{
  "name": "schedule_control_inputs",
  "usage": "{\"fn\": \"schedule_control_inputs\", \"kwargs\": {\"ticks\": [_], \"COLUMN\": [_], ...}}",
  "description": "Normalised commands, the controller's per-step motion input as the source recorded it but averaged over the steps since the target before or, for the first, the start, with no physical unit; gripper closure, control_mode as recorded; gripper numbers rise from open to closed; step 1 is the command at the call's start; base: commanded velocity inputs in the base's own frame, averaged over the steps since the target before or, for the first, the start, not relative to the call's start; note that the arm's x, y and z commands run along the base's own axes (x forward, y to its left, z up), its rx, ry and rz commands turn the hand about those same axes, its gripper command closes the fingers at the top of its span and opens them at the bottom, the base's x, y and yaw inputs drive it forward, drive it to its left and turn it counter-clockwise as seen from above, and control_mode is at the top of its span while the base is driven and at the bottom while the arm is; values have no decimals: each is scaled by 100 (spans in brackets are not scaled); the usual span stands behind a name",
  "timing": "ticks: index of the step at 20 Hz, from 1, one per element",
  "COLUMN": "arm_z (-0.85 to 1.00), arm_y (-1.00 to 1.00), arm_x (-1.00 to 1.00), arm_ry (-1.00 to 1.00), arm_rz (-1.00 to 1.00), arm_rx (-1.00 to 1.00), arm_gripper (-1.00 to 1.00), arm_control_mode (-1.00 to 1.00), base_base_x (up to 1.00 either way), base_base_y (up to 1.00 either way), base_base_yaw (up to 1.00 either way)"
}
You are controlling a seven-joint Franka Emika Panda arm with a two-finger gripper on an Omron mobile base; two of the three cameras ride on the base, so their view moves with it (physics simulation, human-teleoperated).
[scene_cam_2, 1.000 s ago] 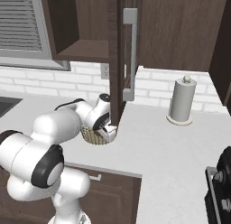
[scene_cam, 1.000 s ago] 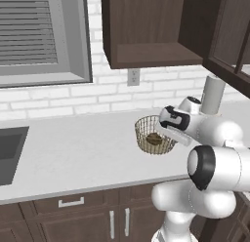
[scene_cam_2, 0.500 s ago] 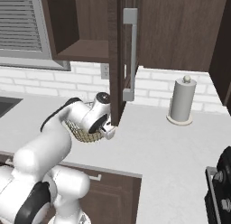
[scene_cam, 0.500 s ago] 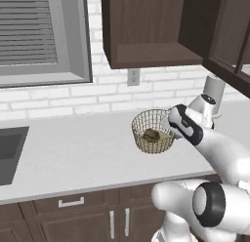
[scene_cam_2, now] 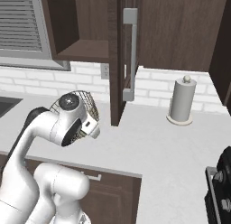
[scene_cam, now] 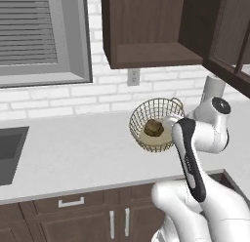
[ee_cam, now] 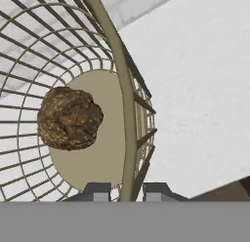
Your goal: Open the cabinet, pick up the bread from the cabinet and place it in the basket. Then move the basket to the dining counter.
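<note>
— Hand view first: what's in the basket [ee_cam: 105,65]?

— One thing, the bread [ee_cam: 69,118]. It's a lumpy dark-brown roll lying on the solid tan base, off to one side of the disc and close to the mesh wall.

— And my gripper [ee_cam: 125,191]?

— I see its two dark fingertips [ee_cam: 97,191] straddling the basket's rim wire, one tip inside the mesh, one outside. The rim runs right between them, so I read the jaws as clamped on the basket's edge.

— Where does the basket sit in the room?

— From the left base view, the basket [scene_cam: 155,124] is over the white worktop [scene_cam: 73,153], tilted so that I look into its mouth, with the bread [scene_cam: 154,128] on the tan bottom. I can't tell whether its base touches the worktop. The wrist is pressed against its right side.

— The cabinet?

— Open. In the right base view the cabinet [scene_cam_2: 81,24] has its door swung out edge-on, the long silver bar handle [scene_cam_2: 130,53] facing me, and the shelf I can see inside is bare. The basket [scene_cam_2: 85,111] shows behind the arm's wrist, left of that door. A paper towel roll [scene_cam_2: 182,101] stands well apart on the worktop to the right.
</note>
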Motion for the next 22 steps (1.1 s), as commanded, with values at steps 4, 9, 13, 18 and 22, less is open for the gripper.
{"fn": "schedule_control_inputs", "kwargs": {"ticks": [4,9,13,18,22], "arm_z": [80,89,81,50,19], "arm_y": [9,-7,-1,6,34], "arm_x": [-67,-68,-56,-61,-49], "arm_ry": [-9,-2,3,11,16], "arm_rz": [0,0,-1,-5,-13], "arm_rx": [-15,-5,0,10,31], "arm_gripper": [100,100,100,100,100], "arm_control_mode": [-100,-100,-100,-100,-100], "base_base_x": [0,0,0,0,0], "base_base_y": [0,0,0,0,0], "base_base_yaw": [0,0,0,0,0]}}
